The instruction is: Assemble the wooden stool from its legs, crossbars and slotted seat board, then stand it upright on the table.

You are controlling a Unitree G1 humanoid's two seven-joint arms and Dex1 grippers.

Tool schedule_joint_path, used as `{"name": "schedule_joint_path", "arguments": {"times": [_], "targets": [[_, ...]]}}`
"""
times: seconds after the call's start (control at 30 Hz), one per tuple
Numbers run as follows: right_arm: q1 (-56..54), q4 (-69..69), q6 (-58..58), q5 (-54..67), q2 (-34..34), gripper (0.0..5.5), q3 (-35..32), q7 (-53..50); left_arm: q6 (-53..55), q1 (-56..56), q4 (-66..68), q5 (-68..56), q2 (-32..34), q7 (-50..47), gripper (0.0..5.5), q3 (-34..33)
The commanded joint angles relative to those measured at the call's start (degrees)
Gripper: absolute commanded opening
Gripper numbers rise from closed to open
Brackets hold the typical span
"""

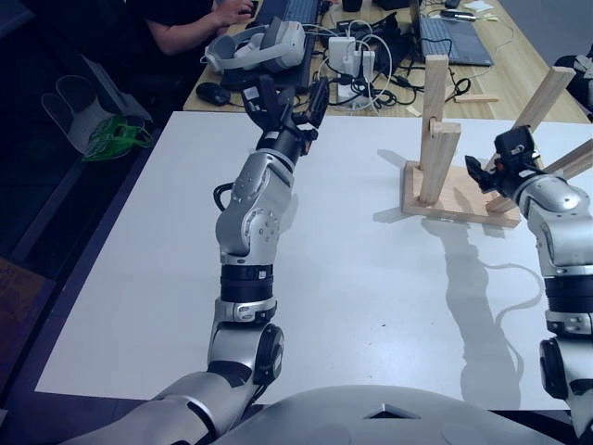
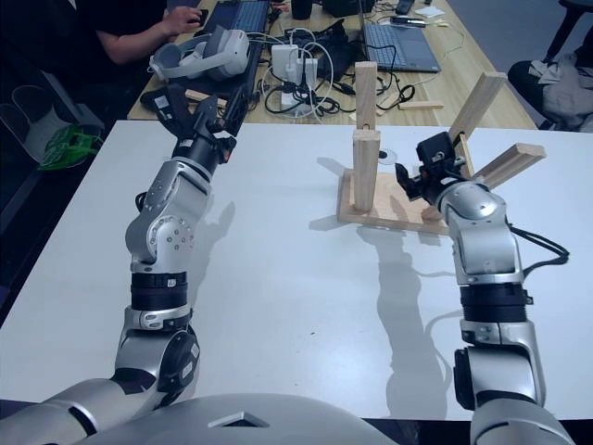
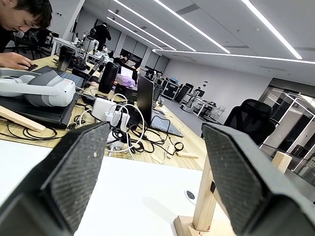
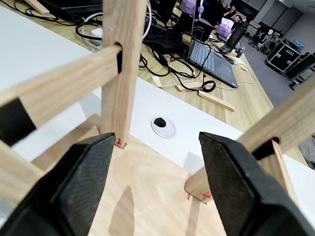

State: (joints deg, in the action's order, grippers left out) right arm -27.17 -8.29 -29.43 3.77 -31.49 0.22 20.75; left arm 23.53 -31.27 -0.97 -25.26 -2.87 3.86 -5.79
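One seat board (image 2: 389, 211), four legs (image 2: 366, 139), two open claws.
Board flat on white table (image 2: 296, 297) beneath right gripper (image 2: 420, 169), legs flanking its spread fingers; left gripper (image 1: 292, 97) spread, empty, well apart; cluttered wooden desk (image 2: 482, 56) beyond.

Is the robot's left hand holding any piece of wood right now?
No, the left gripper is open and empty, raised over the table's far edge, well apart from the seat board.

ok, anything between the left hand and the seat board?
No. In the left eye view, the stretch of white table between the left hand and the seat board is bare.
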Motion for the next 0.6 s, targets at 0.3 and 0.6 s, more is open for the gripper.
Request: {"name": "schedule_joint_path", "arguments": {"times": [0.3,0.6], "targets": [[-5.1,-10.5,1.4,3.5,3.4,3.14,6.3,19.7,-0.2,-0.2,1.0,0.9,-0.1,-0.6,3.44,-0.2],[-3.4,1.6,-6.5,7.2,7.5,3.14,9.8,24.1,-4.1,-1.9,1.2,2.4,-0.4,-4.7,3.44,-3.6]]}}
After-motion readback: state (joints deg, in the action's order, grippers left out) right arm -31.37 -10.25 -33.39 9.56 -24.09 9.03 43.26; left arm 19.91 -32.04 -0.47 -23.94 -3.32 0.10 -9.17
